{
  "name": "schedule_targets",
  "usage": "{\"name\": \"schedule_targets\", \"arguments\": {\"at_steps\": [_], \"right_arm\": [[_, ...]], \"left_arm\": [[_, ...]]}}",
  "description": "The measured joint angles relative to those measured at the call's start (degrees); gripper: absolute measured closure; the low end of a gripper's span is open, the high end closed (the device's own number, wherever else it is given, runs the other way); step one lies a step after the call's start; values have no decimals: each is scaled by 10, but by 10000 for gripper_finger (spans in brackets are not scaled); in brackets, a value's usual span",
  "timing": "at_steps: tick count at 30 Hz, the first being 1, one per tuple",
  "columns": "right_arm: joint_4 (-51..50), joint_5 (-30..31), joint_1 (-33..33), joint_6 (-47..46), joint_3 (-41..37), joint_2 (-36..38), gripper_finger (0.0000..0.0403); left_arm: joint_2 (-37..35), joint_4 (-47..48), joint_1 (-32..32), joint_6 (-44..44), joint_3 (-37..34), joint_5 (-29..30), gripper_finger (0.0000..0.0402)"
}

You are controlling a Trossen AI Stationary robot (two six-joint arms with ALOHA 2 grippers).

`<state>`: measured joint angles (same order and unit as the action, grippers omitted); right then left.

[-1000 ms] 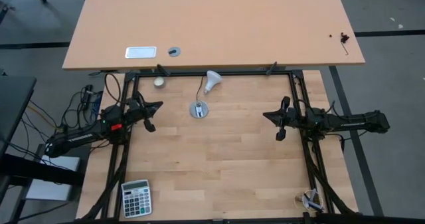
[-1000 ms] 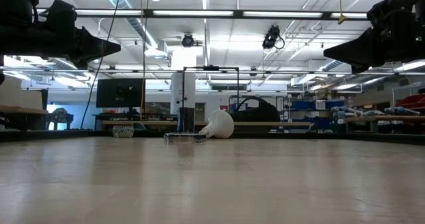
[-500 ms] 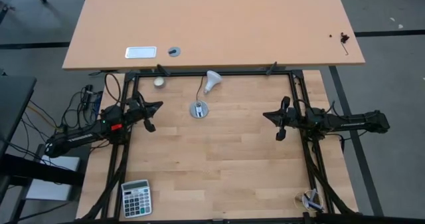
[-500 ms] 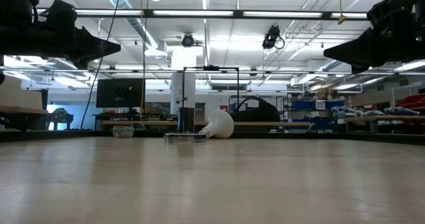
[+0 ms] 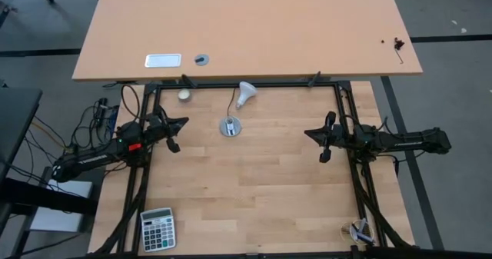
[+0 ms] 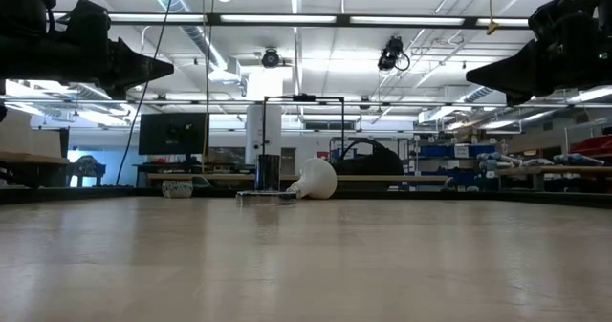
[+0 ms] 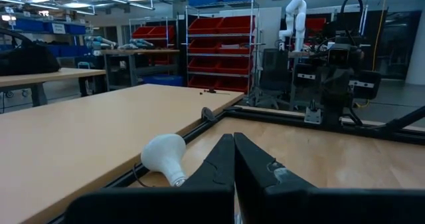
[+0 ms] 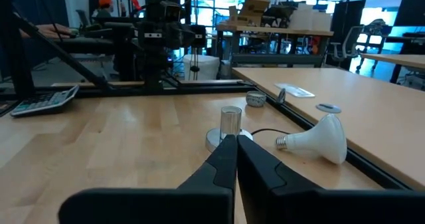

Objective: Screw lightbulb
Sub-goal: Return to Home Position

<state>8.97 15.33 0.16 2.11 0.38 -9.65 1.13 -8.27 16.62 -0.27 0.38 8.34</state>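
The white lightbulb (image 5: 245, 93) lies on its side near the table's far edge, its dome toward the far side and its screw base toward the socket disc; it shows in the low view (image 6: 315, 180), left wrist view (image 7: 163, 155) and right wrist view (image 8: 317, 139). The silver-grey socket disc (image 5: 230, 126) with a thin black cord lies flat just nearer (image 8: 228, 132). My left gripper (image 5: 183, 122) hovers shut at the left, my right gripper (image 5: 309, 133) hovers shut at the right; both are above the table and empty.
A small cream-white tin (image 5: 184, 94) lies at the far left. A calculator (image 5: 157, 228) lies at the near left corner. A black frame rail (image 5: 246, 84) runs along the far edge, with a larger tan table (image 5: 246, 28) beyond. The wooden tabletop lies between the arms.
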Motion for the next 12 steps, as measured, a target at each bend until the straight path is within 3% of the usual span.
{"name": "schedule_targets", "arguments": {"at_steps": [12], "right_arm": [[0, 0, 0, 0, 0, 0, 382]], "left_arm": [[0, 0, 0, 0, 0, 0, 400]]}}
